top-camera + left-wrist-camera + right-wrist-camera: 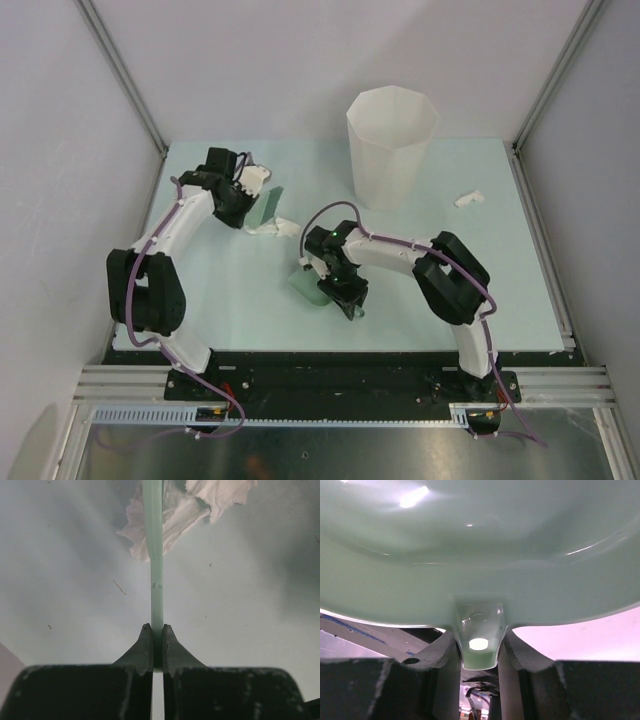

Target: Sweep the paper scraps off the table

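While your left gripper (156, 630) pinches what looks like a scraper (156, 580) and the right gripper (479, 642) clamps the dustpan (480, 565) (handle only), drag paper scraps (175, 517) panward.

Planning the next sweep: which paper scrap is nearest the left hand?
The scrap by the left hand; the other scrap lies alone right of the white bin.

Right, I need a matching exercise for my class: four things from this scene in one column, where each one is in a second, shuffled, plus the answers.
Things
1. bin
2. dustpan
3. thin green scraper
4. lone paper scrap

Places
A. pinched in the left gripper
B. lying near the right edge of the table
C. handle clamped in the right gripper
D. standing upright at the far side

Pairs: 1-D, 2-C, 3-A, 4-B.
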